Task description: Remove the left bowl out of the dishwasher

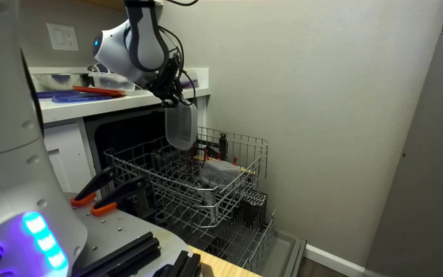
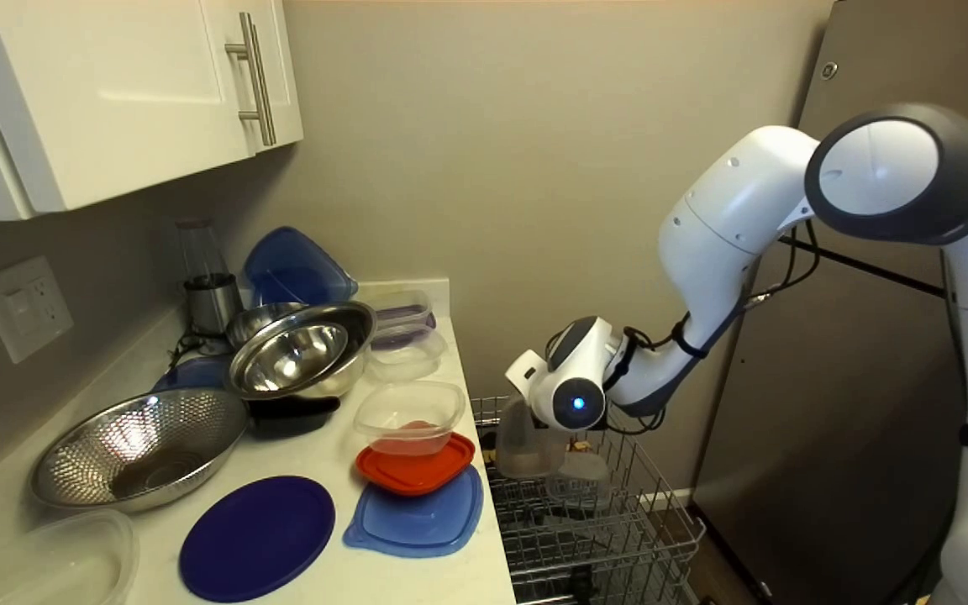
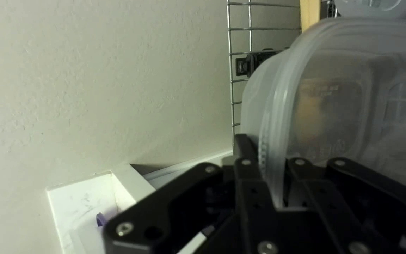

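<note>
Held in the narrowed pincer [image 3: 268, 171]: left bowl [image 1: 182, 125], translucent and rounded at the corners, gripped by the rim with a black finger [image 3: 246, 173] on either side (faint raised marks on the plastic, only partly legible in the wrist view). Hanging on edge below the pincer, over the upper rack [image 1: 206, 189] of the dishwasher [image 1: 125, 132]; touching or clear of the rack, impossible to tell from these angles.

In the upper rack, near the left bowl: a second clear container [image 1: 221, 173], visible in both exterior views. Just behind, in an exterior view, a black upright piece [image 1: 223, 146] (too small to name). Beneath, a lower rack [image 1: 250, 231] with a dark slotted basket [image 1: 255, 206], and a lowered door [image 1: 283, 250].

Above, bent downward: white arm [image 2: 711, 239].

Alongside the dishwasher, in an exterior view: white table [image 2: 417, 584]. At its near edge, a blue lid [image 2: 417, 521], overlapped by a red lid [image 2: 425, 477], with a clear tub [image 2: 411, 403] partly over the red. Farther in, a dark blue round lid [image 2: 257, 538], a dimpled metal bowl [image 2: 144, 454] and tilted, nested steel bowls [image 2: 299, 357]. Toward the far corner, a blender [image 2: 213, 302] just beside an upright blue sheet-like lid [image 2: 295, 265]. Overhead, a white cabinet [image 2: 139, 92].
</note>
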{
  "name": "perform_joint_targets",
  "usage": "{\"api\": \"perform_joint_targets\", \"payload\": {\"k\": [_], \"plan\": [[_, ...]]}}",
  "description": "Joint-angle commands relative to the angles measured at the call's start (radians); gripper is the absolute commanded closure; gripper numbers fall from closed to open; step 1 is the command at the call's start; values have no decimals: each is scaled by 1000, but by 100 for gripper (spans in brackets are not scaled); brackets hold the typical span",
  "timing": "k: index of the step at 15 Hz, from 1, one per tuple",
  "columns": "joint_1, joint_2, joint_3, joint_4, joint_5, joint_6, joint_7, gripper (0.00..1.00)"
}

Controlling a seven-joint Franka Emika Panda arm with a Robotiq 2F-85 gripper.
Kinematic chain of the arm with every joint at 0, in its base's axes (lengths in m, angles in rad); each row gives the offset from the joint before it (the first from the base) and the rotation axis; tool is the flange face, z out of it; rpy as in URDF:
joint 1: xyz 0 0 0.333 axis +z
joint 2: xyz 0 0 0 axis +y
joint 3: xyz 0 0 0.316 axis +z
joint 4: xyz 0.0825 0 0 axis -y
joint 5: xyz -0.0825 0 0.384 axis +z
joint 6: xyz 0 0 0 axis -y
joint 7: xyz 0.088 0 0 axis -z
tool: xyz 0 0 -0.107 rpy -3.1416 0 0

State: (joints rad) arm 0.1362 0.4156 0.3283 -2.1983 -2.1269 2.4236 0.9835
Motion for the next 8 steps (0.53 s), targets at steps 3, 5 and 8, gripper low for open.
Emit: {"api": "perform_joint_targets", "payload": {"k": [3,5,8], "plan": [[-6,-199,-28,-80,263,116,-218,99],[-8,-231,-48,-86,411,130,-360,99],[-19,-259,-83,-89,639,142,-565,99]]}}
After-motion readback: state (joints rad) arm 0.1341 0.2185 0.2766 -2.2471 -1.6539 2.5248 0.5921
